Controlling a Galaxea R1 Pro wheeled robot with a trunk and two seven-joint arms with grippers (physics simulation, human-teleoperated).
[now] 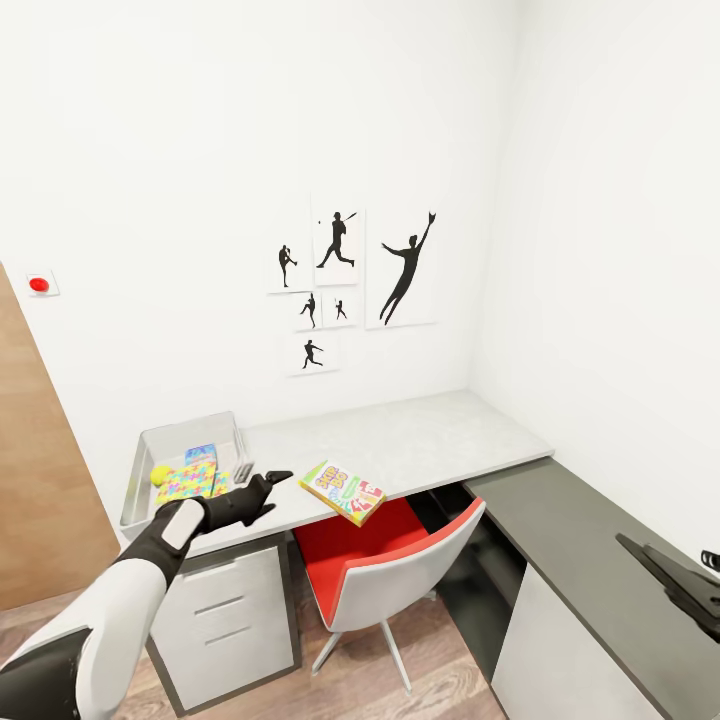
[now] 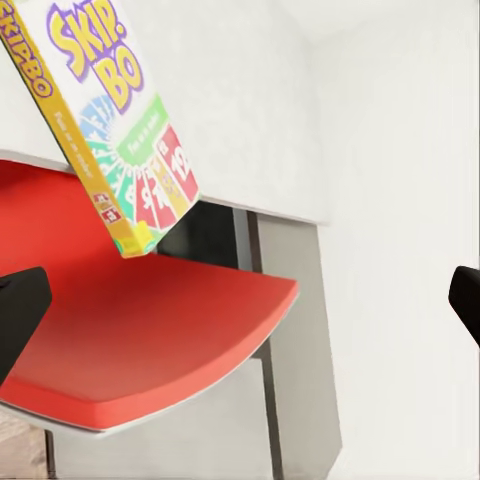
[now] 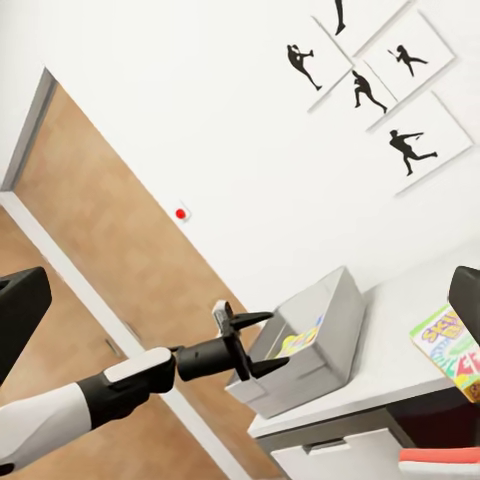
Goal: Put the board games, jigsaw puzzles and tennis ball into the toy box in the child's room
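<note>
Right now the left pincer point(image 1: 262, 487) hangs with its jaws spread and nothing between them, just over the front edge of the table point(image 1: 420, 440), beside the near rim of the toy box point(image 1: 190, 432). Inside that box a bright jigsaw puzzle point(image 1: 186, 482), a blue board game point(image 1: 201, 455) and the yellow tennis ball point(image 1: 160, 475) already lie. The one toy I can see outside the box is the green-red-yellow board game point(image 1: 343, 491), lying flat on the table a short way off on the pincer's right-hand side, with one corner jutting past the table's front edge above the red seat of the chair point(image 1: 365, 560). Its long axis runs slantwise, from the back left toward the overhanging front corner; in the left wrist view the game point(image 2: 115, 120) sits ahead of the dark fingertips point(image 2: 20, 310) and the seat point(image 2: 140, 330) below it. The left arm is clearly the nearer one. The right pincer point(image 1: 690, 585) shows at the far right over the lower dark section of the table, well apart from the game; its fingertips stand far apart at the edges of its own wrist view, so it looks wide and empty. Reaching the game would likely mean a short sideways move of the left pincer away from the box.
</note>
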